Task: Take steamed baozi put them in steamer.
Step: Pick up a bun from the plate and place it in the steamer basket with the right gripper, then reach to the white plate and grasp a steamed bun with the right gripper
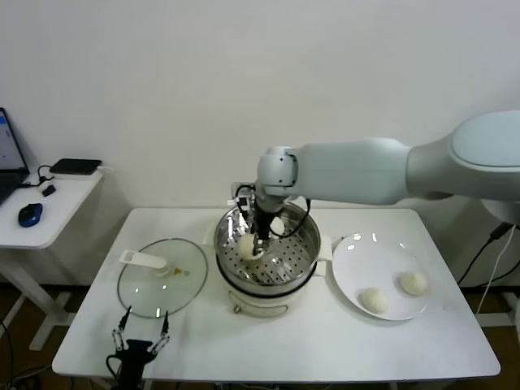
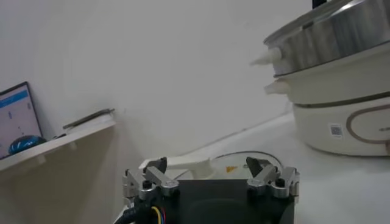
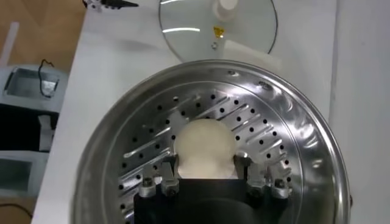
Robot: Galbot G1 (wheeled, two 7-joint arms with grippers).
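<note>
The steamer [image 1: 302, 236] stands mid-table, a shiny perforated basket on a white pot base; it also shows in the right wrist view [image 3: 304, 122]. My right gripper [image 1: 256, 244] reaches down into it and is shut on one cream-white baozi [image 3: 204, 146], a finger against each side, at or just above the perforated floor. Two more baozi [image 1: 374, 300] [image 1: 413, 282] lie on the white plate [image 1: 349, 252] right of the steamer. My left gripper [image 1: 140, 333] is open and empty at the table's front left edge, near the lid.
A round glass lid [image 1: 162, 280] with a white handle lies flat left of the steamer, also in the right wrist view [image 3: 213, 18]. A side table [image 1: 49, 203] with a blue mouse stands at far left. A wall is behind the table.
</note>
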